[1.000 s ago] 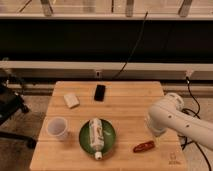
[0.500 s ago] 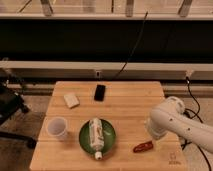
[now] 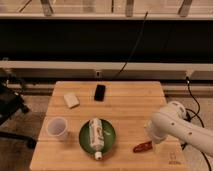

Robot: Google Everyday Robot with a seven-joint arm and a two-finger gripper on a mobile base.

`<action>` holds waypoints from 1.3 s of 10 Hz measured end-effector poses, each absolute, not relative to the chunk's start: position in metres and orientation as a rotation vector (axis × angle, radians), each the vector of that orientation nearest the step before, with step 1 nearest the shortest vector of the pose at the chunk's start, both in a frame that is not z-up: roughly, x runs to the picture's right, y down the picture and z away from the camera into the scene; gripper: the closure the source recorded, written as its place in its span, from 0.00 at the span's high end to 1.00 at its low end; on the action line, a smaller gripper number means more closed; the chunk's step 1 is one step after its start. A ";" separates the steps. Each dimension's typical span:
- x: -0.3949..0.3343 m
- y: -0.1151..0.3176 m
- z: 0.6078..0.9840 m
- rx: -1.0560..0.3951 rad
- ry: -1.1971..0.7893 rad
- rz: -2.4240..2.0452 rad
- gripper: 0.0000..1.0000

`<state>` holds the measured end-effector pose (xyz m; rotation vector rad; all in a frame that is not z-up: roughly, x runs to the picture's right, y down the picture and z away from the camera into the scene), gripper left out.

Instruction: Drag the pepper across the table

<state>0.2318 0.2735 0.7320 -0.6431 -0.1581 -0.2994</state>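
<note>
The pepper (image 3: 143,146), small, red-brown and glossy, lies on the light wood table (image 3: 130,107) near its front right corner. My white arm comes in from the right. Its gripper (image 3: 149,136) hangs just above and behind the pepper's right end, largely hidden by the arm's rounded white body. I cannot tell whether it touches the pepper.
A green plate (image 3: 111,138) with a white bottle (image 3: 96,136) lying on it sits left of the pepper. A white cup (image 3: 57,128) stands front left, a white block (image 3: 71,100) back left, a black phone (image 3: 100,92) at the back. A dark mark (image 3: 173,161) is at the front right corner.
My arm has come lower and a little nearer the pepper. The pepper and the other things have not moved.
</note>
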 end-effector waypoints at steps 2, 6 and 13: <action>0.231 0.279 0.735 -0.645 -0.173 -0.289 0.80; 0.231 0.294 0.746 -0.660 -0.210 -0.307 0.80; 0.228 0.309 0.755 -0.677 -0.240 -0.296 0.80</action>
